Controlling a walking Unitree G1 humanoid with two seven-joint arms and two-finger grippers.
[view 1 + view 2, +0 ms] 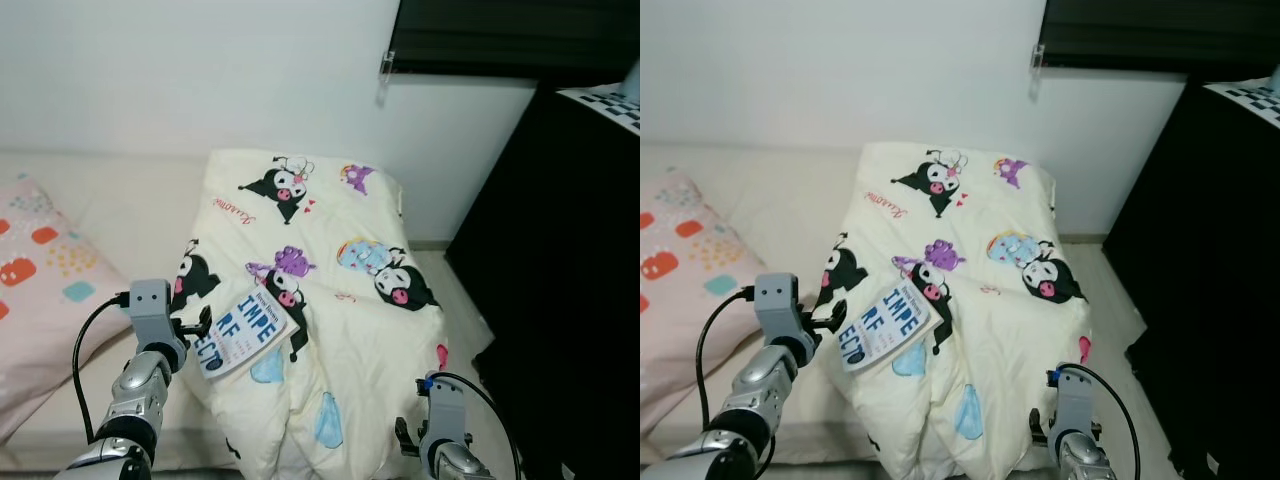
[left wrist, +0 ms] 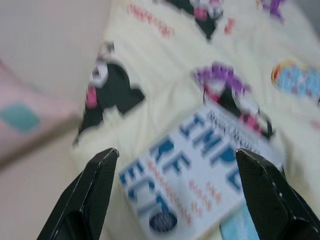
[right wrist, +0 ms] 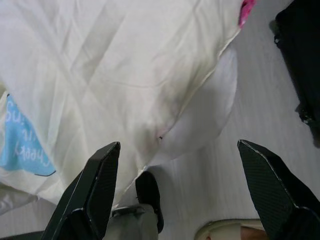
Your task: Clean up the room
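left tool (image 2: pixel 175 190) spread over book (image 1: pixel 240 335), quilt (image 1: pixel 330 300)

- A white wall (image 1: pixel 200 70) stands behind the bed.
- A dark window blind (image 1: pixel 500 35) hangs at upper right.
- Tall black furniture (image 1: pixel 570 280) fills the right side.
- Pale floor (image 3: pixel 260 165) lies beside it.

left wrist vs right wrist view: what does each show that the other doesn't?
Left wrist: a book with big blue letters lying on the quilt, between the left gripper and its spread fingers, plus a pink pillow at the edge.

Right wrist: the quilt's edge hanging down to a pale floor, a dark cabinet beside it, and the right gripper open over the floor.

Both: the cream cartoon-print quilt.
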